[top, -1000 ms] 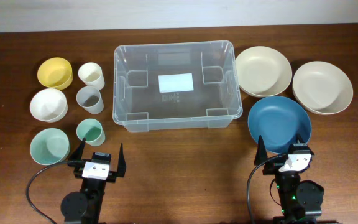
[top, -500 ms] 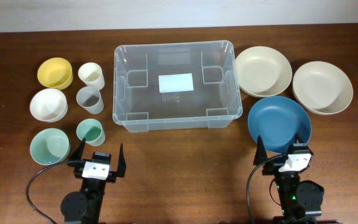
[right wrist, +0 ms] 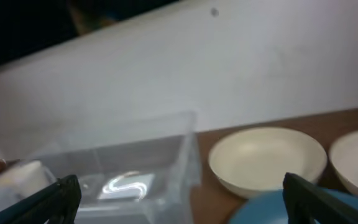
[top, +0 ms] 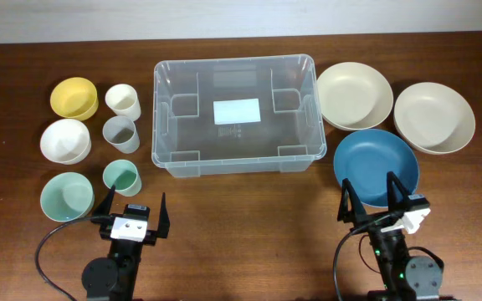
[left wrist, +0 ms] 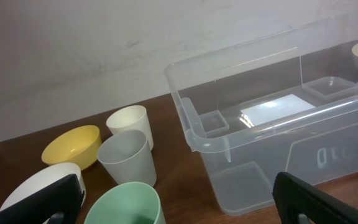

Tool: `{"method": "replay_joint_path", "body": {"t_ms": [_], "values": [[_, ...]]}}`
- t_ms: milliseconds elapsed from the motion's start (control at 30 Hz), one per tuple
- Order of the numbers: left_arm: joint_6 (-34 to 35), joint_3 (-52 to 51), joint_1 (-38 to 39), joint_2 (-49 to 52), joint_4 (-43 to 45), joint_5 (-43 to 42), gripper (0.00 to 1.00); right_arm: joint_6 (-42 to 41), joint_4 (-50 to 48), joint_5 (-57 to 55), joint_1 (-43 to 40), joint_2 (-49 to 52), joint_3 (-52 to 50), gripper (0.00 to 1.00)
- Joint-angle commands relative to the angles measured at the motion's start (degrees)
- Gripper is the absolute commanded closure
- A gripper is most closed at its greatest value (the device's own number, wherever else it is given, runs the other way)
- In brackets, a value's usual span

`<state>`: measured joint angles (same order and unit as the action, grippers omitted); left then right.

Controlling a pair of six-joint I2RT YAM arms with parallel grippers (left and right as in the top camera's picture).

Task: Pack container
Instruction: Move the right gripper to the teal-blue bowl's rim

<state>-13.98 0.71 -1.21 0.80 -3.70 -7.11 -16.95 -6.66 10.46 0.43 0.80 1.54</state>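
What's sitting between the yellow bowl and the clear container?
A cream cup stands upright between the yellow bowl and the container, apart from both. The overhead view shows it plainly.

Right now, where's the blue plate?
In the overhead view, the blue plate lies right of the container, nearer the robot than the two cream bowls, just ahead of the right tool.

Container (top: 234,160) at centre, bowls (top: 65,140) and cups (top: 120,134) left of it, dishes (top: 355,95) right
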Motion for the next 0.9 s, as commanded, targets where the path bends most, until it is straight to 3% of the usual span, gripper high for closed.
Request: {"method": "replay_joint_path", "body": {"t_ms": [0,100,233,400,500,667,733,867], "values": [[-0.7,-0.2,-0.3,-0.4,-0.2,-0.6,0.0,-1.5,1.1,-1.5,0.3,0.0,6.0,0.01],[-0.7,-0.2,-0.3,-0.5,-0.2,-0.6,0.0,-1.4,7.8,-9.3,0.3,1.9,12.3,0.01],[-0.7,-0.2,-0.3,-0.4,-0.2,-0.6,0.0,-1.6,29.9,-19.5,0.3,10.0,25.7,0.01],[-0.7,-0.2,-0.3,-0.4,-0.2,-0.6,0.0,-5.1,49.2,-19.9,0.3,26.6,39.3,0.01],[-0.7,-0.2,-0.3,-0.4,-0.2,-0.6,0.0,-7.2,52.6,-16.9,0.3,35.4,44.9,0.01],[-0.7,-0.2,-0.3,-0.4,-0.2,-0.6,0.0,-7.1,54.5,-0.3,0.3,46.5,50.2,0.01],[-0.7,-0.2,-0.3,-0.4,-0.2,-0.6,0.0,-8.4,55.5,-3.5,-0.1,49.4,50.2,0.01],[-0.7,-0.2,-0.3,-0.4,-0.2,-0.6,0.0,-19.9,59.8,-11.0,-4.9,54.3,50.2,0.01]]}}
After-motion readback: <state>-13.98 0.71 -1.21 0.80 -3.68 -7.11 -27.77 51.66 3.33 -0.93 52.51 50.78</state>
